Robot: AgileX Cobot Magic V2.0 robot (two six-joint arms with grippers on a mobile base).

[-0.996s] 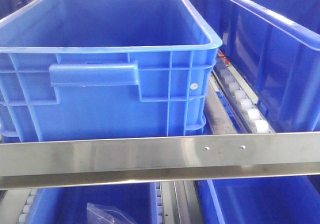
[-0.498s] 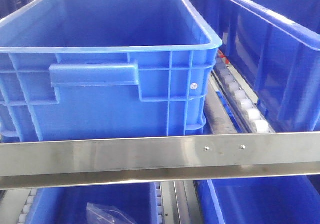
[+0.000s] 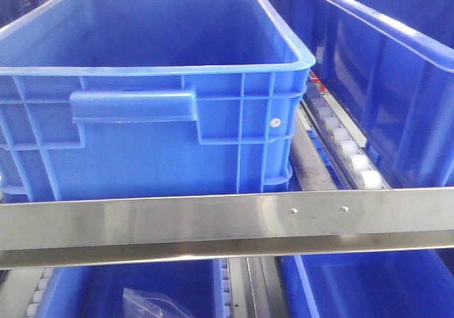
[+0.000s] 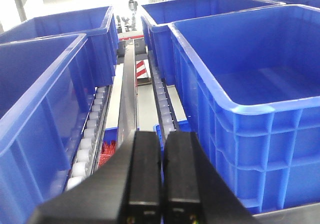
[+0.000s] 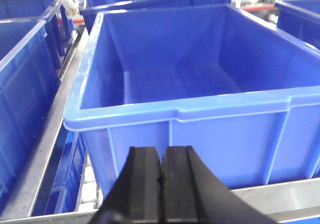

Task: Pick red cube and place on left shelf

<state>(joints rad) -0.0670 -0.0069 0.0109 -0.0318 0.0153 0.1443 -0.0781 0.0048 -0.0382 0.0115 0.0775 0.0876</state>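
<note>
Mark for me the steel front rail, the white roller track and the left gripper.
Steel front rail [image 3: 177, 222], front-facing view, on its brushed face.
White roller track [image 3: 347, 147], front-facing view, on one roller between the crates.
Left gripper [image 4: 162, 184], left wrist view, at the seam between its shut fingertips.

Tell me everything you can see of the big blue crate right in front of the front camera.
The big blue crate is glossy moulded plastic with a rolled rim, ribbed walls, a raised handle block and a small screw on its front. It looks empty, stands upright on the shelf's upper tier behind the steel rail, beside a white roller track.
</note>
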